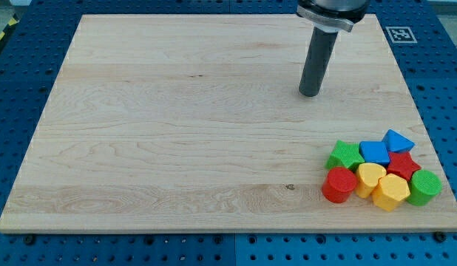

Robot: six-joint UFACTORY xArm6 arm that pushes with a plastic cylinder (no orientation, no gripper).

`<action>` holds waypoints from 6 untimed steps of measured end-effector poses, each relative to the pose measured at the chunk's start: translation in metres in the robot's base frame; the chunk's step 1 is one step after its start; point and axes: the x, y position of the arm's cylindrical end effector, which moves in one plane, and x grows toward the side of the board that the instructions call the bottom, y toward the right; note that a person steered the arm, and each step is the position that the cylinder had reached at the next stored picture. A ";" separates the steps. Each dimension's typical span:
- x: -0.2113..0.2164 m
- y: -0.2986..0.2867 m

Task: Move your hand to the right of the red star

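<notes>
Dark upright rod, my tip (310, 94) well above red star (403, 164).

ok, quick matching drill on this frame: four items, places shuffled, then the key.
Items:
1. my tip
2. red star
3. red cylinder
4. blue triangle

Places:
A. view's-left end of the cluster, by the board's bottom edge
B. top of the cluster, toward the view's right
C. alone on the board, well above the cluster
D. inside the cluster, blocks all around it

Pairs: 1-C, 2-D, 3-A, 4-B
</notes>
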 end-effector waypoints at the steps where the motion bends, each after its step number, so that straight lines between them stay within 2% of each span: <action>1: 0.000 -0.001; 2: 0.000 0.008; 3: 0.004 0.077; 4: 0.029 0.142; 6: 0.136 0.149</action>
